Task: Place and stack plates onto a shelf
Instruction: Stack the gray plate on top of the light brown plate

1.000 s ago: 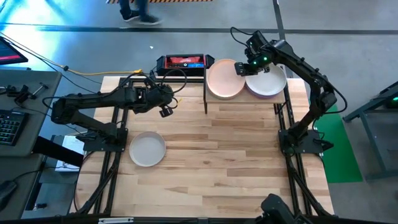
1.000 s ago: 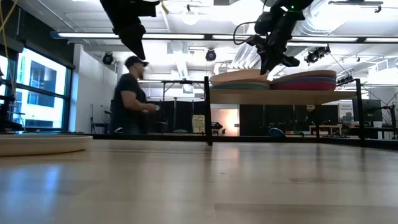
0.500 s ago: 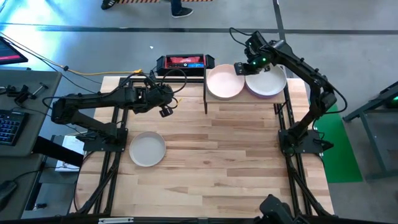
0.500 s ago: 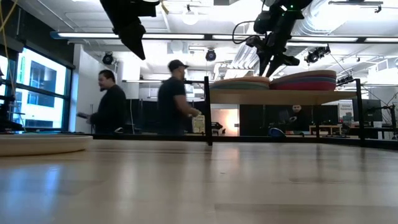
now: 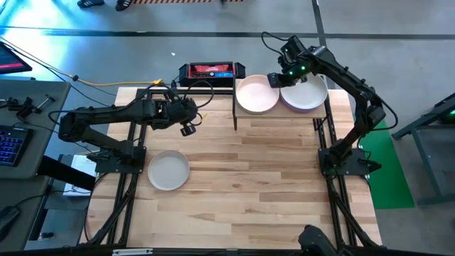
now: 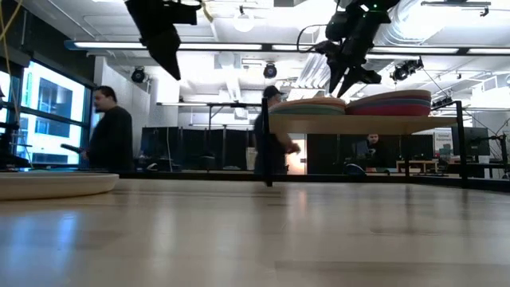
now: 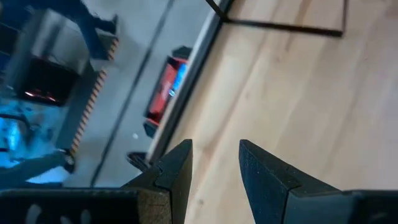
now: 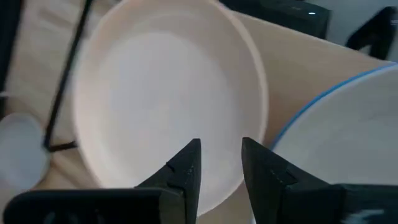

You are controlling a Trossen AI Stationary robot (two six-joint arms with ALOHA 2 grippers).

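– Is any writing legible anywhere in these views?
– No. A red and blue device (image 5: 207, 70) at the table's (image 5: 270, 185) twelve o'clock edge carries pale marks, but they are too small to read.

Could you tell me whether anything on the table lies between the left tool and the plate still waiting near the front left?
Nothing visible does. The left tool hangs above bare table planks, and the grey plate lies alone in front of it, with only open wood between them. The right tool is over the shelf stacks, well away.
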